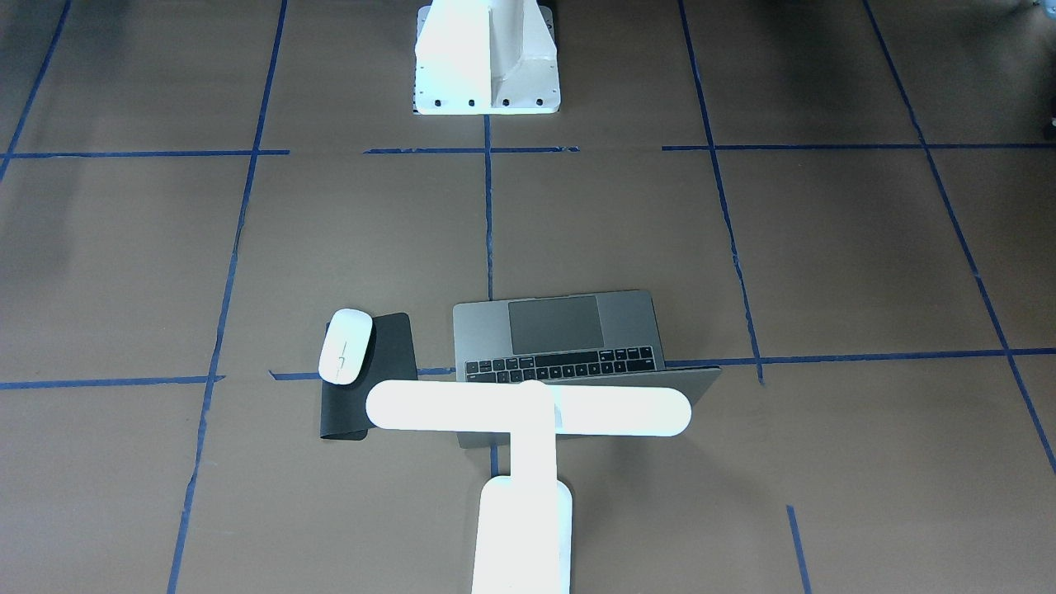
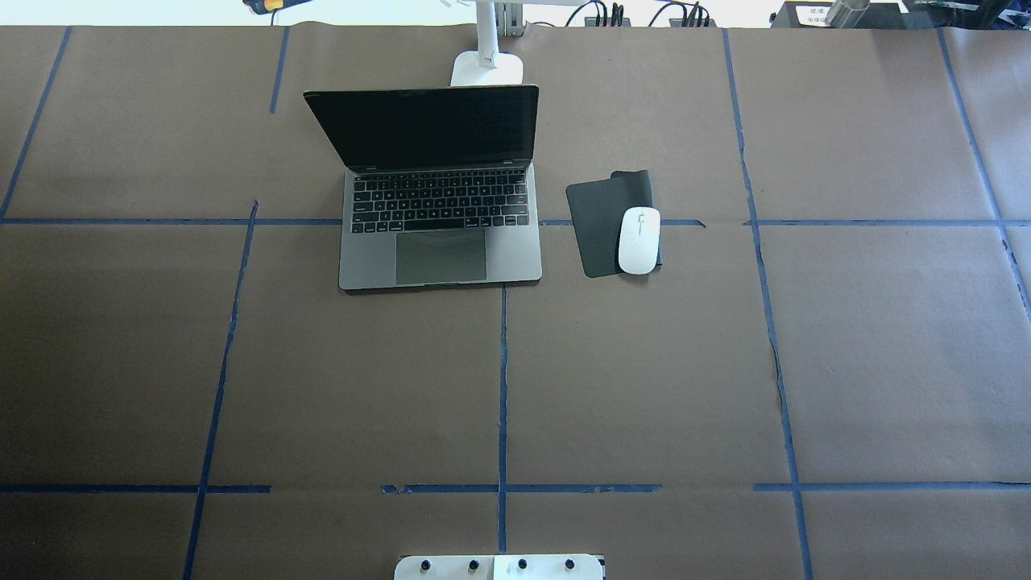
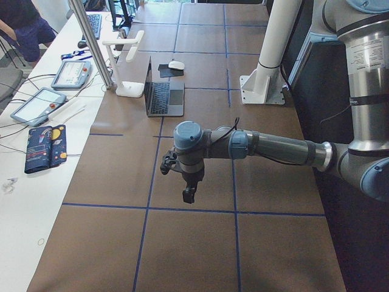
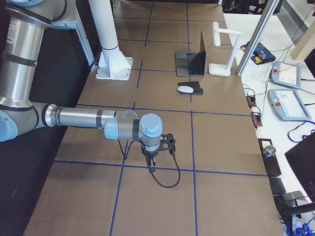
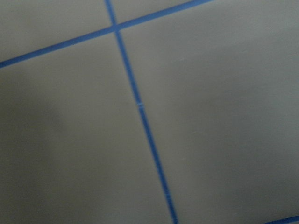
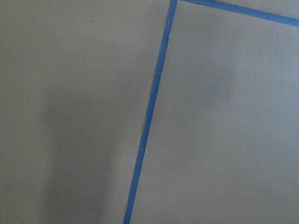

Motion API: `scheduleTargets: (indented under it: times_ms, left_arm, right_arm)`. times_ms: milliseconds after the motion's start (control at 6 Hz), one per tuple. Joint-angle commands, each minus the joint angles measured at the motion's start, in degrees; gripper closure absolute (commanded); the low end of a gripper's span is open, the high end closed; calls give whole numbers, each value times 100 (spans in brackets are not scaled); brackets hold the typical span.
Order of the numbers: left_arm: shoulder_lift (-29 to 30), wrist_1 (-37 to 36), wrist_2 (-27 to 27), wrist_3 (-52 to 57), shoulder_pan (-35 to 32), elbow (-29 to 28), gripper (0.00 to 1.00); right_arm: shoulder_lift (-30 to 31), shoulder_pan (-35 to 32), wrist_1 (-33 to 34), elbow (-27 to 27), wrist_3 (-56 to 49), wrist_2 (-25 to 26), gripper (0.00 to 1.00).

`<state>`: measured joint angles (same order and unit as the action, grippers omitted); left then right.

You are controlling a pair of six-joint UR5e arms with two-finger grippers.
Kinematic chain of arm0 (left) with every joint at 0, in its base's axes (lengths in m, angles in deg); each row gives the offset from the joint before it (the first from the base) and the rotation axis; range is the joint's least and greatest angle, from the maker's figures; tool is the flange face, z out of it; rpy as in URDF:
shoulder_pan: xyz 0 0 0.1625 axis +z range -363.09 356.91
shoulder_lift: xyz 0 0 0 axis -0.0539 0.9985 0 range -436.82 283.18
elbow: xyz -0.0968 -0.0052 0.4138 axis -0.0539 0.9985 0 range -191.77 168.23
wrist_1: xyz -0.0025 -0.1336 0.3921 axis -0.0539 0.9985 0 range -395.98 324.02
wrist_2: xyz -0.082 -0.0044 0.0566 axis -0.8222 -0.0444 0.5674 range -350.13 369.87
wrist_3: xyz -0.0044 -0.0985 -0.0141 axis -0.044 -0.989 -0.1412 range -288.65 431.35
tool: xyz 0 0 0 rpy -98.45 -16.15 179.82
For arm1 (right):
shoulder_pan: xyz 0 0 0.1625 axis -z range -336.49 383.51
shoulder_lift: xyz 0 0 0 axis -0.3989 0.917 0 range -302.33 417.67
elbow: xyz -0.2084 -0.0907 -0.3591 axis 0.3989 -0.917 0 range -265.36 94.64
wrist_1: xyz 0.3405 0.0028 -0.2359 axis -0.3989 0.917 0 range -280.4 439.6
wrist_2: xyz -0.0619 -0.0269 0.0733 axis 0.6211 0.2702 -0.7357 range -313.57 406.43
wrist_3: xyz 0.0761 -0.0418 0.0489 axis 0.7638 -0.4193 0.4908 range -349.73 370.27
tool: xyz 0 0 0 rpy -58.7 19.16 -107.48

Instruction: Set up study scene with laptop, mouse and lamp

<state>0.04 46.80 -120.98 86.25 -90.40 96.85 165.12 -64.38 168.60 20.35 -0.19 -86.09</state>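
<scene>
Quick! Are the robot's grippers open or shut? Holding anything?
Left gripper: cannot tell, it shows only in a far side view.
Right gripper: cannot tell, same reason.

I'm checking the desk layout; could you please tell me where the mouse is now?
In the overhead view the mouse lies right of centre, on the right-hand part of the black mat, just right of the open laptop.

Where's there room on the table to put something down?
Bare brown paper stretches between the laptop and the white pedestal, and beyond the mouse toward the robot's right. The far side is crowded: lamp behind the laptop, mouse on its black mat beside it.
</scene>
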Motion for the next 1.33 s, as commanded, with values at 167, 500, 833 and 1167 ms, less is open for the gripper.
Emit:
scheduleTargets:
  times_ms: [167, 500, 833, 1167]
  left_arm:
    - [-83, 176, -37, -6, -111, -426, 0]
    - [-83, 212, 6, -67, -269, -403, 0]
    - [-75, 177, -2, -101, -296, -402, 0]
    - [-66, 168, -2, -979, -322, -472, 0]
  right_arm:
    - [-5, 0, -5, -6, -9, -1, 0]
    - [-5, 0, -5, 3, 9, -1, 0]
    - [-14, 0, -14, 3, -9, -1, 0]
    - [-14, 0, -14, 11, -9, -10, 0]
